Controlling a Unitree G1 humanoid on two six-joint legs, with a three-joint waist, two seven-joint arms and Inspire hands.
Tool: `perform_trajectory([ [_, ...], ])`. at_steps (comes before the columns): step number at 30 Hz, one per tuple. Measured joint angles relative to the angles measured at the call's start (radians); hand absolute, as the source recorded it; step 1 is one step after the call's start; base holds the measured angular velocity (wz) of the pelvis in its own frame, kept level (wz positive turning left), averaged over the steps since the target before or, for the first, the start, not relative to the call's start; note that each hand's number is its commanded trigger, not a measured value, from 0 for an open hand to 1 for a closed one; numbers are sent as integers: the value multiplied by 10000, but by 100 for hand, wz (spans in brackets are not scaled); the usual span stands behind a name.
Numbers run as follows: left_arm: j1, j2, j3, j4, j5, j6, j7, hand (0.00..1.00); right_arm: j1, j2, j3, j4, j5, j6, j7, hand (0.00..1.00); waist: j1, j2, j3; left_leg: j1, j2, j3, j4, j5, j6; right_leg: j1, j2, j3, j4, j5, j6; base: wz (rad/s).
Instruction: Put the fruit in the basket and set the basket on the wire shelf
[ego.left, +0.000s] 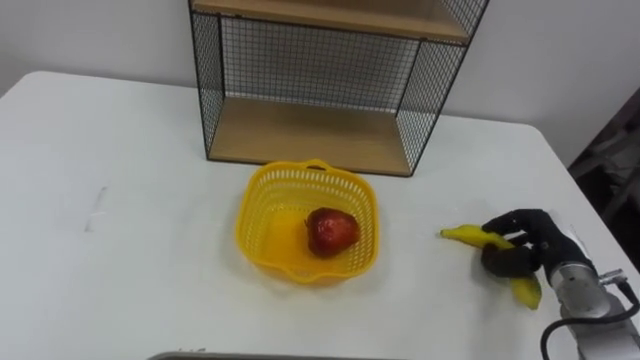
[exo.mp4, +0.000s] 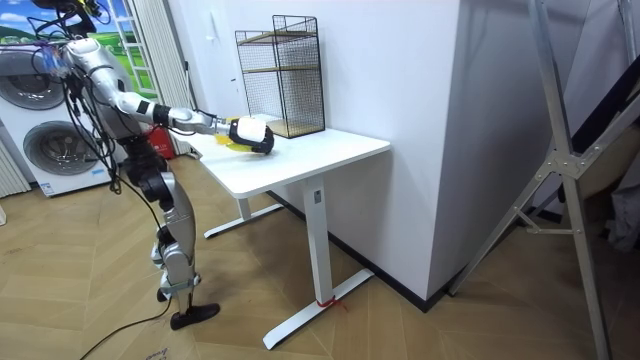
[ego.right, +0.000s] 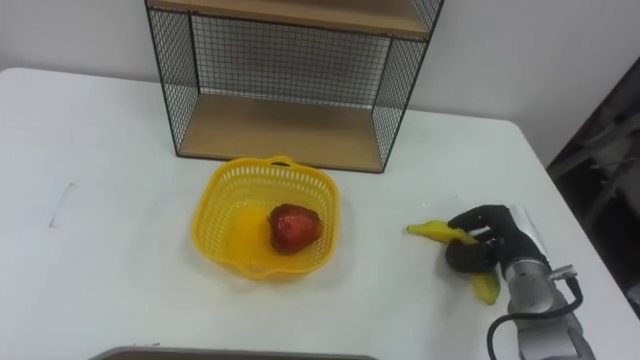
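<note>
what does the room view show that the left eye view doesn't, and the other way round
The room view adds the robot standing at the end of the white table, the washing machines behind it, the table's legs and the wooden floor. The left eye view adds the yellow basket with a red fruit in it, in front of the wire shelf, and the right hand curled round the banana. Both share the table, the shelf and that hand reaching over the table.

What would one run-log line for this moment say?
right hand: closing on banana | red fruit: in basket | basket: on table, before wire shelf
</note>
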Motion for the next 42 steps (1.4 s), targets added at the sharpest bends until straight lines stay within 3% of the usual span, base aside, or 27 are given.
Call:
perform_trajectory([
  [7,-190,-27,-17,13,-80,-11,10,0,211,67,430,-1046,1961,360,354,100,-2,186,-1,-99,22,251,-3,0,0,-242,-2,208,252,10,-8,-12],
  [9,-135,-50,-20,10,-84,-11,21,0,440,316,585,-1693,3631,423,791,100,-89,322,58,-96,12,260,-14,0,3,-257,-31,178,293,8,-7,0],
  [15,-60,-174,-14,208,4,-1,41,0,778,904,774,-2473,7362,433,1388,100,-70,488,76,-96,-7,263,8,-1,9,-301,-58,150,257,2,2,0],
  [24,128,-402,-36,210,-94,6,43,0,779,978,1157,-2993,11099,408,1952,100,-43,673,36,-84,-4,285,6,0,9,-243,-39,200,270,0,6,0],
  [29,92,-518,-237,185,-92,11,49,0,779,1002,1369,-3470,11988,409,2016,100,-30,739,13,-84,-9,286,23,0,9,-244,-33,310,275,-5,7,0],
  [35,147,-576,-409,185,-78,10,88,0,778,1002,1376,-3930,11994,408,2027,100,7,746,15,-81,-8,286,20,0,10,-253,-19,341,277,-7,8,0],
  [42,76,-578,-384,114,-84,-21,85,0,777,1002,1378,-4499,10664,394,2106,100,132,702,-5,-91,-12,287,19,2,11,-327,-61,180,294,-9,7,0],
])
